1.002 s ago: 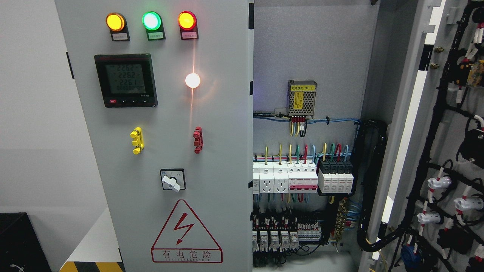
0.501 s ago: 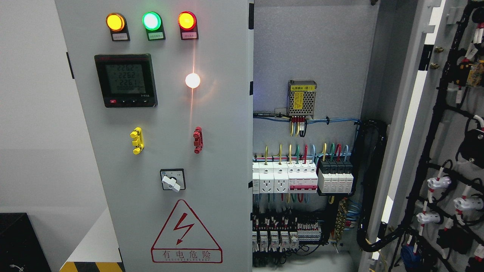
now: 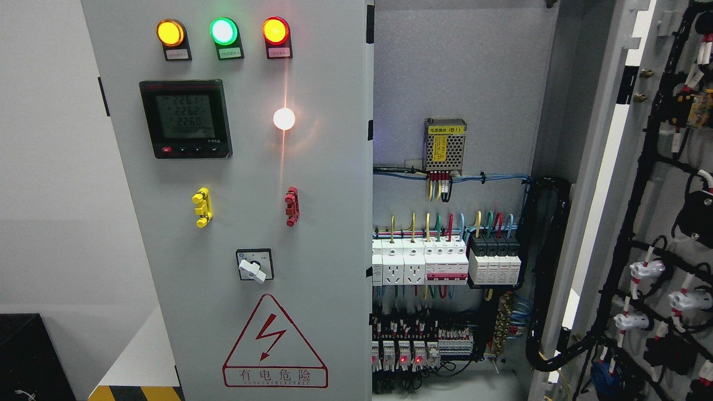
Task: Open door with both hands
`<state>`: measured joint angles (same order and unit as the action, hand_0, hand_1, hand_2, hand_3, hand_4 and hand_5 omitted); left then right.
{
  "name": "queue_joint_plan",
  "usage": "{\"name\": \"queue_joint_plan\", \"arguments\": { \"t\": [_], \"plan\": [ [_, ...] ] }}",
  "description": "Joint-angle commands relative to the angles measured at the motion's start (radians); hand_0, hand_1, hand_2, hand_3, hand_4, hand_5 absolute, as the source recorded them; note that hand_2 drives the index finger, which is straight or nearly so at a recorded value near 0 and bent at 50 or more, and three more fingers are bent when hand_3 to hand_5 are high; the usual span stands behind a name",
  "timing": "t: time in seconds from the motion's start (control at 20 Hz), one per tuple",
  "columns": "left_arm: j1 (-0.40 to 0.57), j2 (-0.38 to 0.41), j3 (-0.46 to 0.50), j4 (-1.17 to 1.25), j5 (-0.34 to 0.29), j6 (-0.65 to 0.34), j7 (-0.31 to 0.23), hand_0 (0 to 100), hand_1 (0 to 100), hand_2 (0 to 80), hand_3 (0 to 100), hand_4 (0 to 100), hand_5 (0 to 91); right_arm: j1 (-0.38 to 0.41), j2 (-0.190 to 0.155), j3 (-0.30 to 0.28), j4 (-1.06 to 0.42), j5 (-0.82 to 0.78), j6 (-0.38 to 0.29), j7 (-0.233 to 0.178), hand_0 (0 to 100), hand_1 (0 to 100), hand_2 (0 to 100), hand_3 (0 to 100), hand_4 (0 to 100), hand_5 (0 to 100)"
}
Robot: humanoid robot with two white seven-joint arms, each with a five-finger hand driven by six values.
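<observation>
A grey electrical cabinet fills the head view. Its left door [image 3: 323, 234] is closed and carries three lit lamps [image 3: 223, 31], a digital meter [image 3: 185, 118], a white lit button [image 3: 284, 118], a yellow handle [image 3: 201, 207], a red handle [image 3: 291, 206], a rotary switch [image 3: 254, 265] and a red hazard triangle [image 3: 274, 345]. The right door [image 3: 657, 211] stands swung open, its inner face with black cable looms showing. The cabinet interior [image 3: 462, 72] shows breakers [image 3: 445, 262] and a power supply [image 3: 444, 145]. Neither hand nor arm is in view.
A white wall lies to the left. A black box [image 3: 25, 356] sits at the lower left, beside a yellow and black striped edge [image 3: 133, 392]. The open door's edge [image 3: 599, 184] runs down the right side of the opening.
The meter digits have changed slightly and small red lights now show on the lower relays. The doors have not moved.
</observation>
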<state>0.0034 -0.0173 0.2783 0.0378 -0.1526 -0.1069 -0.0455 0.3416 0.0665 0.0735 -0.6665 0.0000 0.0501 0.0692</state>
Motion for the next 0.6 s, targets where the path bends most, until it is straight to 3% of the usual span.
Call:
{"name": "queue_joint_plan", "arguments": {
  "t": [0.0,0.3,0.55],
  "plan": [
    [0.007,-0.026,0.015,0.014,-0.001,-0.011,-0.005,0,0,0.0,0,0,0.0,0.031,-0.030,0.000,-0.384,-0.029,-0.001,0.001,19,0,0,0,0,0],
    [0.006,-0.036,0.004,0.016,-0.004,-0.013,0.079,0,0,0.0,0,0,0.0,0.083,-0.030,0.011,-0.635,-0.029,-0.001,0.000,19,0,0,0,0,0],
    [0.006,-0.040,-0.070,0.027,0.001,-0.013,0.076,0,0,0.0,0,0,0.0,0.093,-0.027,0.012,-0.792,-0.029,-0.001,0.000,19,0,0,0,0,0]
  ]
}}
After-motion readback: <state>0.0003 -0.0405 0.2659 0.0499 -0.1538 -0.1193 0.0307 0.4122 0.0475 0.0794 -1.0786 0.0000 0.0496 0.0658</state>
